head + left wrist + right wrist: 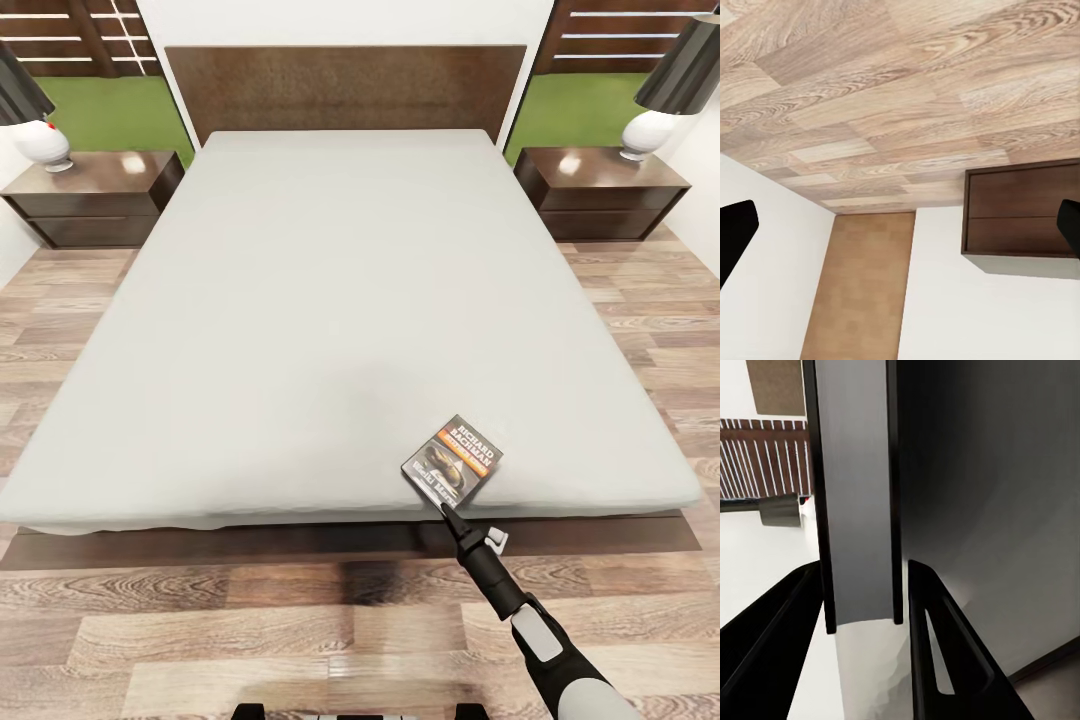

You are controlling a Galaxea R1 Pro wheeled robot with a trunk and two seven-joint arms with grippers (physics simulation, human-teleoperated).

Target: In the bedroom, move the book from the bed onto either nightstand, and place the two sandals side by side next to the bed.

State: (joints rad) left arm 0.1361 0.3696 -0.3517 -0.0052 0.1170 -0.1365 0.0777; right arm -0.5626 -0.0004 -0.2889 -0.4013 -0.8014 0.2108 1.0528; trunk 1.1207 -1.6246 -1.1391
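Note:
The book (452,460) lies tilted on the grey mattress of the bed (330,300), close to its front right edge, with its cover up. My right gripper (446,510) reaches over the foot of the bed and is shut on the book's near edge. In the right wrist view the book (855,472) stands edge-on between the two black fingers (945,660). My left gripper (900,232) is open, with nothing between its fingers. One nightstand (95,195) stands left of the headboard and the other nightstand (600,190) right of it. The sandals are out of view.
Each nightstand carries a white lamp with a dark shade, one lamp (40,140) on the left and another lamp (650,130) on the right. Wood-plank floor (250,630) runs around the bed. The left wrist view shows floor, white wall and a dark-brown cabinet (1020,210).

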